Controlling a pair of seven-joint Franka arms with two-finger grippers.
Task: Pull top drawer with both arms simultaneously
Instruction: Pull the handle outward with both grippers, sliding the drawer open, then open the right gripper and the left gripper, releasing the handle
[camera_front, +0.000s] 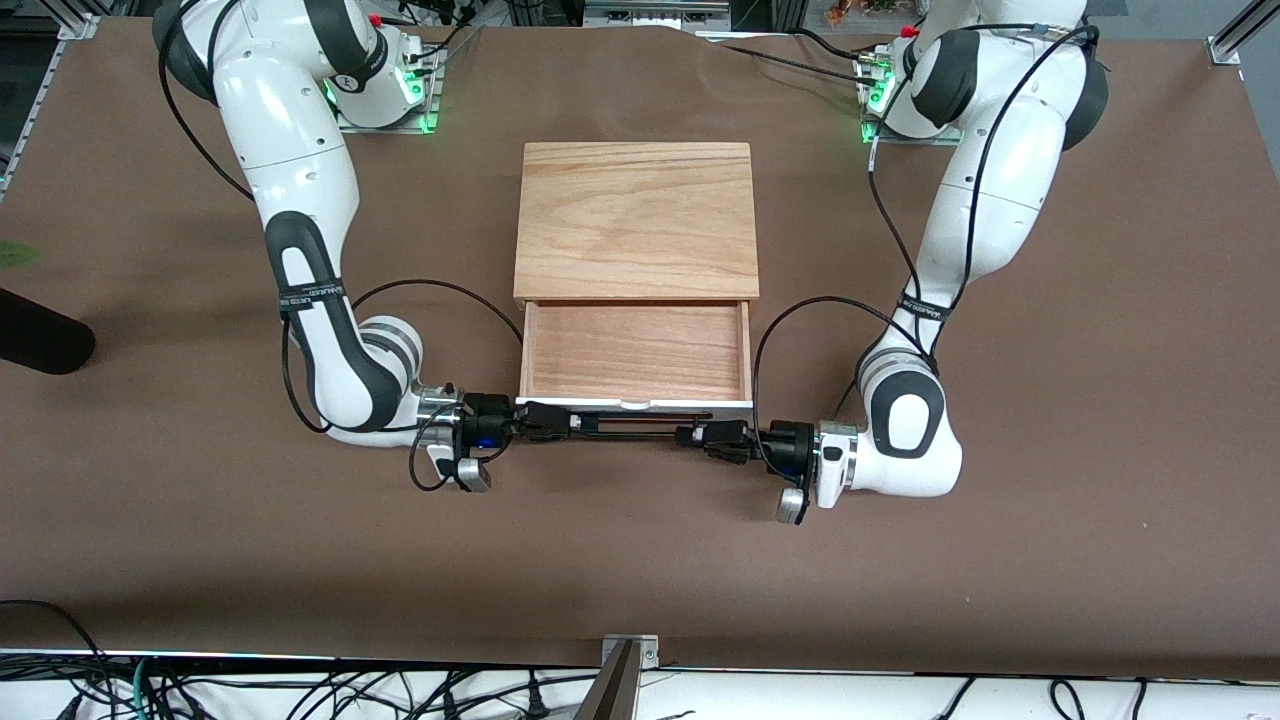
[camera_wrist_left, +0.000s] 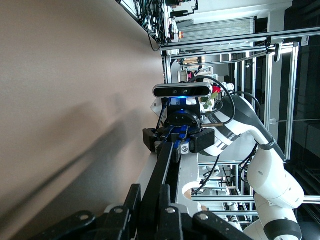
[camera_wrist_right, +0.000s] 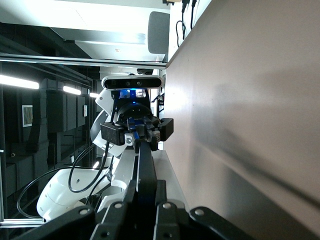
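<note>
1. Left gripper (camera_front: 700, 436) and right gripper (camera_front: 560, 420) both clamped on thin black bar handle (camera_front: 632, 427), at its ends.
2. Top drawer (camera_front: 636, 352) pulled out from cabinet (camera_front: 636, 220); smooth wood floor, white front.
3. Wrist views show each facing gripper; front view alone shows grained cabinet top.

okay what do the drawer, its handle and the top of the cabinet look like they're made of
The top drawer: floor and sides look like light wood with visible grain, matte; its front panel appears smooth painted white. The bar handle: thin, black, probably metal, though plastic cannot be ruled out; the right pincer and left pincer are shut on it. The cabinet's top slab: pale wood with bold grain, satin-looking.
</note>
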